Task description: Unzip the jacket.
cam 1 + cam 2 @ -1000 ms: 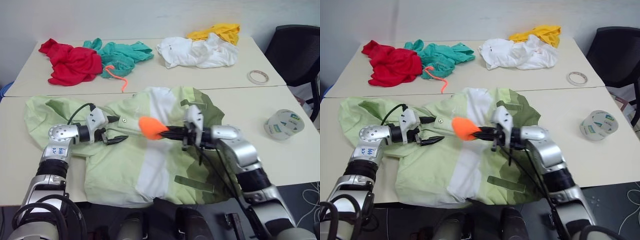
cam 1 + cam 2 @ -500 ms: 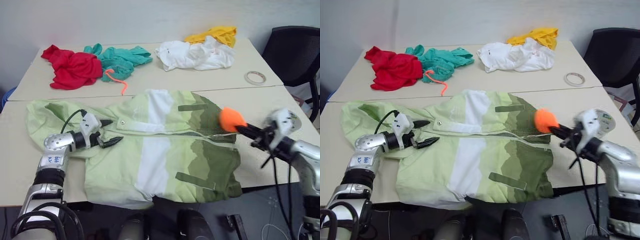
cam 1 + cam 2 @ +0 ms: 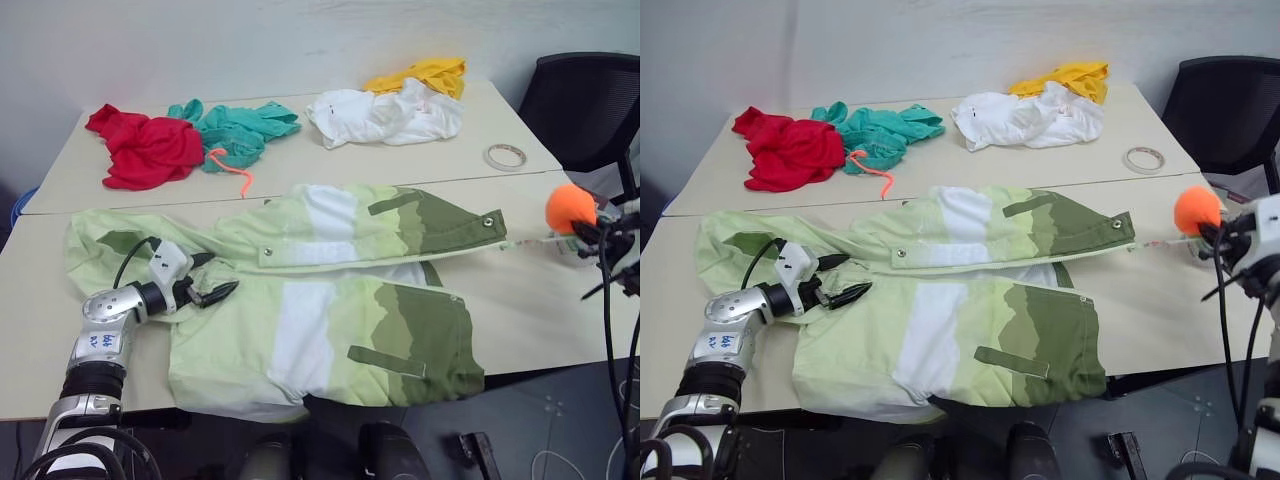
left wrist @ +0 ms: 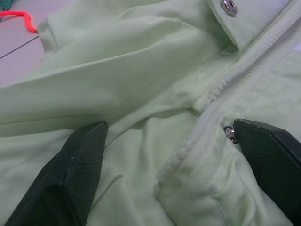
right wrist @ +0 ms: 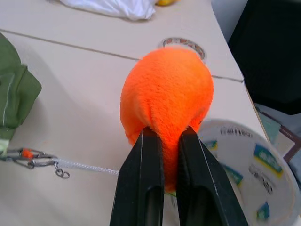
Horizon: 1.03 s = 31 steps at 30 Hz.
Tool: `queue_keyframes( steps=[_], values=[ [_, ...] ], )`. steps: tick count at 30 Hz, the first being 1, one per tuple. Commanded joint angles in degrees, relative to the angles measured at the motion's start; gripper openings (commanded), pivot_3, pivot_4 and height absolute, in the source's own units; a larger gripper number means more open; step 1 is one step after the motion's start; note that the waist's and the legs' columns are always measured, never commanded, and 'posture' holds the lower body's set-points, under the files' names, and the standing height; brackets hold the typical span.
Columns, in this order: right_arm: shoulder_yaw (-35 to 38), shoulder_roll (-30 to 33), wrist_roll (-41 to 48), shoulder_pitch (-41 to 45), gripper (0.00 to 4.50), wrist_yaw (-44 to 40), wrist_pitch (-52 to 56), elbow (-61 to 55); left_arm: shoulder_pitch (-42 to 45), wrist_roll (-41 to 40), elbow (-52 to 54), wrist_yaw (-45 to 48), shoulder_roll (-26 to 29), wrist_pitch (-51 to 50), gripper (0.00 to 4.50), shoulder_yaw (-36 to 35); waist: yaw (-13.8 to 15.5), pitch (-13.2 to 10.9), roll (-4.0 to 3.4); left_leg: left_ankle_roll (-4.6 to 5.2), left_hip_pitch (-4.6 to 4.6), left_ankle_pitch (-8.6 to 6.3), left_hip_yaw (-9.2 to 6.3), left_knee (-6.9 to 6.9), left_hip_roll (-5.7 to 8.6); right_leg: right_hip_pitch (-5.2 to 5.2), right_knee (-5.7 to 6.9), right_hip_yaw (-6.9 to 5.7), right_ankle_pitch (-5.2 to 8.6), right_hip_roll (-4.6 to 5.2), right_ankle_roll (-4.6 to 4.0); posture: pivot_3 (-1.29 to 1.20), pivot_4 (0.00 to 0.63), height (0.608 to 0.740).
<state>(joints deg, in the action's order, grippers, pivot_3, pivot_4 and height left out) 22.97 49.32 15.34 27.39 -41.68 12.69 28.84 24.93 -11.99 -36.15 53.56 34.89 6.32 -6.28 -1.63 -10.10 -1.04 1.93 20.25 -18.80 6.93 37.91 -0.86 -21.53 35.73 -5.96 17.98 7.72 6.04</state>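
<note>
Right gripper [image 3: 1212, 232], fingers clamped on fuzzy orange pom-pom pull [image 3: 570, 207], has swung far right, zipper now opened across the thin, limp pale-green, white and olive jacket [image 3: 330, 290] lying flat on the beige table [image 3: 520, 300]; left gripper [image 3: 205, 290], fingers apart, rests at the collar end—pin there, fabric bunches easily.

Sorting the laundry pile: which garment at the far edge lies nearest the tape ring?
The white garment, with yellow cloth behind it; red and teal lie farther from the tape ring.
</note>
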Motion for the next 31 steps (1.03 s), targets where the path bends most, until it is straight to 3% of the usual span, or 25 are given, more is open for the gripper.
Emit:
queue_keyframes(
  steps=[1, 4, 11, 13, 17, 20, 23, 31],
  values=[
    [-0.9, -0.1, 3.3, -1.6, 0.35, -4.3, 4.3, -5.2, -3.1, -0.1, 1.7, 3.8, -0.4, -3.0, 4.50, 2.2, 0.2, 0.0, 0.00, 0.01, 0.07, 0.00, -0.06, 0.00, 0.00, 0.00, -0.03, 0.01, 0.00, 0.01, 0.00, 0.00, 0.150, 0.740],
    [0.0, 0.1, 6.3, -6.2, 1.40, -7.5, 6.0, -12.5, -4.6, -5.1, 10.2, 5.5, 0.4, -8.0, 4.50, -0.2, 0.3, 0.0, 0.01, 0.10, 0.20, -0.05, -0.12, 0.03, 0.00, -0.01, 0.05, 0.00, 0.00, 0.01, 0.00, 0.00, 0.150, 0.740],
    [7.8, 1.1, 13.4, -12.7, 3.87, -16.5, -3.8, -22.0, -8.4, -13.6, 28.7, 6.6, 5.8, -17.2, 4.50, -7.1, 0.1, -0.5, 0.67, 0.27, 0.81, -0.15, -0.26, 0.36, 0.02, -0.27, -0.13, -0.12, -0.05, -0.01, 0.09, 0.00, 0.150, 0.740],
    [5.5, 3.1, 10.8, -14.9, 4.49, -21.5, -9.3, -24.4, -10.3, -18.4, 33.8, 8.1, 9.0, -23.3, 4.50, -10.4, 0.0, -0.5, 0.81, 0.24, 0.81, -0.13, -0.30, 0.37, 0.00, -0.27, -0.12, -0.12, -0.06, -0.01, 0.10, 0.00, 0.150, 0.740],
    [1.3, 2.1, 14.1, -15.4, 4.49, -25.6, -9.2, -31.9, -16.3, -20.4, 37.0, 13.2, 15.1, -25.8, 4.50, -14.0, -0.6, -0.6, 0.77, 0.14, 0.72, -0.16, -0.28, 0.25, -0.07, -0.27, -0.17, -0.08, -0.05, -0.06, 0.10, 0.00, 0.150, 0.740],
    [-6.8, 3.7, 19.0, -18.4, 4.49, -34.5, -2.9, -39.7, -22.7, -15.8, 34.4, 17.1, 19.6, -19.9, 4.50, -16.0, -0.2, -0.6, 0.72, 0.11, 0.73, -0.15, -0.27, 0.20, -0.08, -0.35, -0.16, -0.09, -0.04, -0.06, 0.08, 0.00, 0.150, 0.740],
    [-12.5, 0.2, 17.1, -17.6, 4.49, -36.7, -5.7, -37.8, -30.3, -16.1, 36.4, 20.2, 21.1, -19.5, 4.50, -18.2, 0.0, -0.7, 0.88, 0.09, 0.90, -0.17, -0.30, 0.21, -0.10, -0.51, -0.21, -0.10, -0.01, -0.03, 0.02, 0.00, 0.150, 0.740],
    [-18.4, -6.8, 9.6, -9.9, 4.49, -40.7, -21.4, -21.1, -40.4, -15.9, 46.5, 12.3, 15.3, -18.5, 4.50, -25.7, 0.5, -0.8, 0.97, 0.05, 1.02, -0.34, -0.35, 0.25, 0.12, -0.60, -0.27, -0.13, -0.01, 0.35, 0.01, 0.00, 0.150, 0.740]
  ],
)
